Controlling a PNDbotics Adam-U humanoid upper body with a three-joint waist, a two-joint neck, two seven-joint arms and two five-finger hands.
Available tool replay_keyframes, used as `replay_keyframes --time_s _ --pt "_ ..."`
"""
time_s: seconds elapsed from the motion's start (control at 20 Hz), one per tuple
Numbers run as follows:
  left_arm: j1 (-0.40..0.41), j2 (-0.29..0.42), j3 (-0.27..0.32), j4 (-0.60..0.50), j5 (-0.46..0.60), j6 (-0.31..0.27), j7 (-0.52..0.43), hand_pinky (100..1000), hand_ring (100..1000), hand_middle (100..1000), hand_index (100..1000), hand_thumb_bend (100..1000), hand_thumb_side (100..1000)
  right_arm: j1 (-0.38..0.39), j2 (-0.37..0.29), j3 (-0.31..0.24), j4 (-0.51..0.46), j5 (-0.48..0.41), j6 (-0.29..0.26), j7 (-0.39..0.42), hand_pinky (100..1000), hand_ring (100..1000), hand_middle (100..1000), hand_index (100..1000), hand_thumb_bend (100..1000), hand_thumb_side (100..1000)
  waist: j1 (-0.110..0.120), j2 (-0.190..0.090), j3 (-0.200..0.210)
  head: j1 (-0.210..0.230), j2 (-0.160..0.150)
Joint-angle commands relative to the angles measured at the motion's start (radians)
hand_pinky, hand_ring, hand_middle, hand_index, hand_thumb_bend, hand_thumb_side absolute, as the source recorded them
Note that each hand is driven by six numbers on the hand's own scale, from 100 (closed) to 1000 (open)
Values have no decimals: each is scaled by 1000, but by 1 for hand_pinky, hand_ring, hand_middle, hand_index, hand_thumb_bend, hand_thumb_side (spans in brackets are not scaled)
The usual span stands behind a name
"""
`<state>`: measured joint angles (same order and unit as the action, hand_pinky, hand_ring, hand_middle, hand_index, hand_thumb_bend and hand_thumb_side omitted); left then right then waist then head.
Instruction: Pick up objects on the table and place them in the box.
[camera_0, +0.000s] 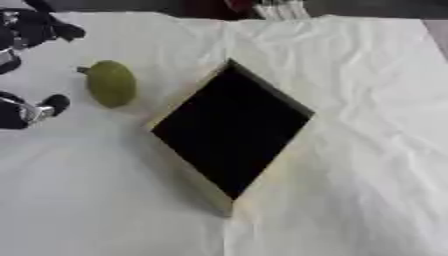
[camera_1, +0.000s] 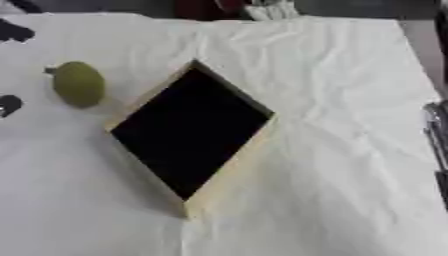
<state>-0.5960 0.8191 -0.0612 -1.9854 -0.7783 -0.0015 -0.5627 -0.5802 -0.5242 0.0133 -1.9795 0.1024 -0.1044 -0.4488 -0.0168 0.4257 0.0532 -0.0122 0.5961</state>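
Note:
A green pear-shaped fruit (camera_0: 111, 83) lies on the white cloth at the left, with its stem end pointing left. Just right of it sits the box (camera_0: 185, 97), a shallow wooden tray with a black inside, turned like a diamond; nothing shows in it. My left hand (camera_0: 39, 30) comes in at the left edge, open. Its upper fingers are above and left of the fruit, its thumb (camera_0: 48, 106) is below and left, and neither touches it. A dark and silver part of my right hand (camera_1: 437, 135) shows at the right edge, away from the box.
A creased white cloth (camera_0: 350, 165) covers the whole table. At the far edge a pale object (camera_1: 271, 10) stands by a dark background. The table's right edge shows in the right eye view.

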Motion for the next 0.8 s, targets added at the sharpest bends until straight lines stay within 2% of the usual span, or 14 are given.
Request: replay_keyframes --time_s 0.05,0.45,0.8 --pt "-8 33 25 -15 1 0 17 870 804 783 940 375 100 -10 -18 -7 -21 7 -1 -2 842 775 788 890 296 712 3 -28 0 -2 1" --pt "-6 43 52 -15 1 0 59 870 803 780 936 365 100 -10 -20 -8 -21 7 0 -2 842 775 788 890 296 712 2 -29 4 -3 4" --pt "-9 42 43 -15 10 -4 46 869 803 783 936 370 100 -11 -20 -7 -21 6 -1 -2 842 775 788 890 297 711 1 -29 4 -3 3"
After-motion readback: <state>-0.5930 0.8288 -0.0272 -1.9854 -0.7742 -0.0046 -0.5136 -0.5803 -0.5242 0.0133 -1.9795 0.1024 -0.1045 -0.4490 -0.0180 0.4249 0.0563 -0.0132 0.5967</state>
